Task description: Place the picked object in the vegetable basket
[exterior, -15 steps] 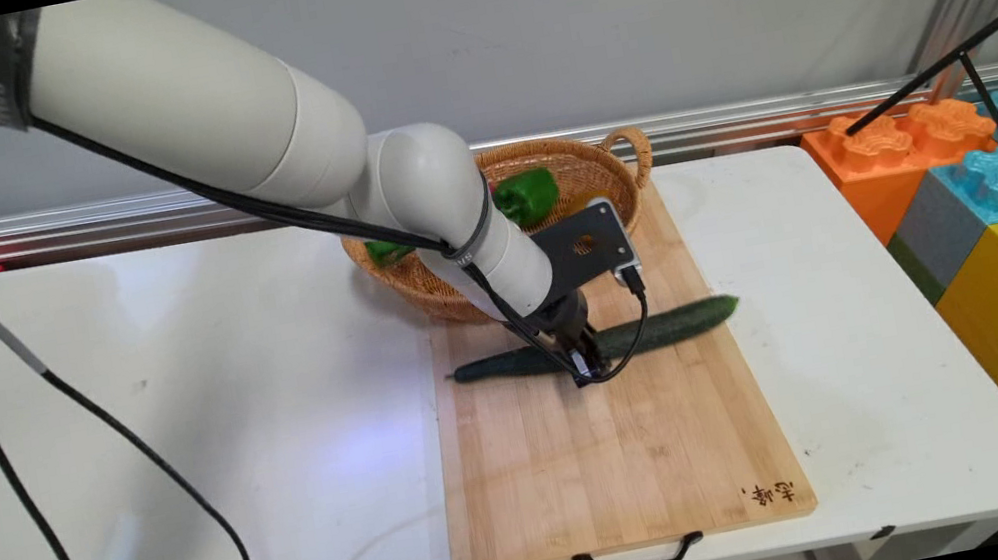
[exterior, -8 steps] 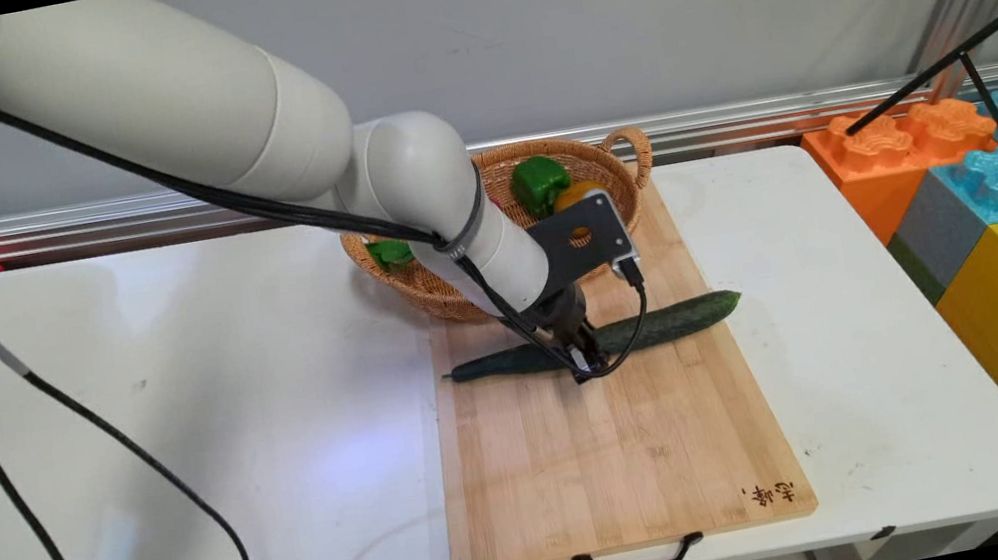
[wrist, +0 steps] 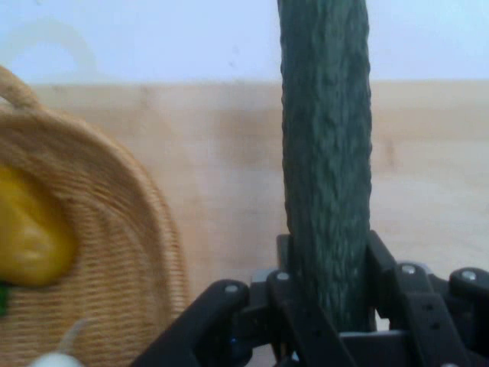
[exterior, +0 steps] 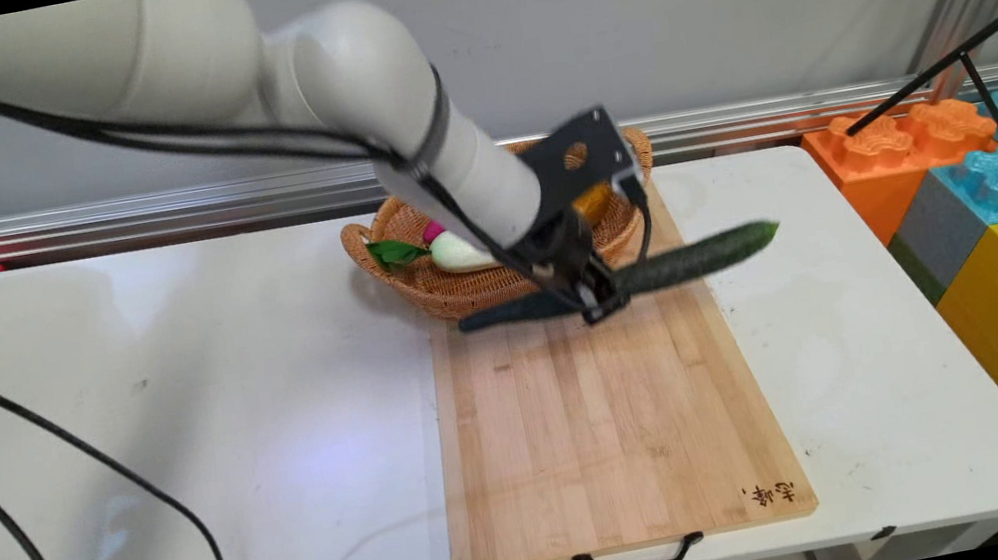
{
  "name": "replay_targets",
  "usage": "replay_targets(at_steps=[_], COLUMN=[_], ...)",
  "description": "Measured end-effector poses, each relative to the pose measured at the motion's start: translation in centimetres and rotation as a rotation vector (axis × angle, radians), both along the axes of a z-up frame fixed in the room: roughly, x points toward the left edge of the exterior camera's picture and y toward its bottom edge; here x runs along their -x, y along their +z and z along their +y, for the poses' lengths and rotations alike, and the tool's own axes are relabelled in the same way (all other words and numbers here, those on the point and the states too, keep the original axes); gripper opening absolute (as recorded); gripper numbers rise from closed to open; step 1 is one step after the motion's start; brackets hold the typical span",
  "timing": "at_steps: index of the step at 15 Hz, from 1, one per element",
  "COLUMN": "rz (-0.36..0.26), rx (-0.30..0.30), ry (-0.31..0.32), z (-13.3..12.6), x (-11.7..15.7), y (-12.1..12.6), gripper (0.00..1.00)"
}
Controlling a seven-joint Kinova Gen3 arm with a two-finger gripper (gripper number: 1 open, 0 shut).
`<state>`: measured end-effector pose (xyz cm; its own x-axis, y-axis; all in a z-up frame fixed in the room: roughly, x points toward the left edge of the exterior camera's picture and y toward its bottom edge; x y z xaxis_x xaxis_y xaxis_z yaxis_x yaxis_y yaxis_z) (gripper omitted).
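Change: the cucumber point(exterior: 688, 260) is lifted off the cutting board point(exterior: 604, 425), where it lay half a second ago.
Claw: the claw point(exterior: 599, 299) is closed on the cucumber near its middle.
Cucumber: it is held level in the air above the board's far edge, clear of the wood.
Basket: the wicker basket point(exterior: 440, 290) is set at the tabletop point(exterior: 174, 395) far edge, partly on the board's far end; a yellow vegetable point(wrist: 30, 237) and a white one point(exterior: 459, 251) are seen inside.

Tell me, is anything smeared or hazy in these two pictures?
Main view: the cucumber and gripper are smeared, while the cutting board is crisp. Hand view: the cucumber shows sharp skin; the basket looks soft.
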<state>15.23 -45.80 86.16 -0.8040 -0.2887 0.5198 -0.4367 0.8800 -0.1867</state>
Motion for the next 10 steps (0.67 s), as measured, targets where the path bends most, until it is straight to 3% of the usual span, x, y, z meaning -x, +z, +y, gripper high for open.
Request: replay_targets(at_steps=[6, 10], rz=[0.010, 0.051], rx=[0.119, 0.095], ry=[0.032, 0.079], z=[-4.1, -6.6], x=[-3.5, -6.0], y=[4.5, 3.5], gripper=[0.00, 0.00])
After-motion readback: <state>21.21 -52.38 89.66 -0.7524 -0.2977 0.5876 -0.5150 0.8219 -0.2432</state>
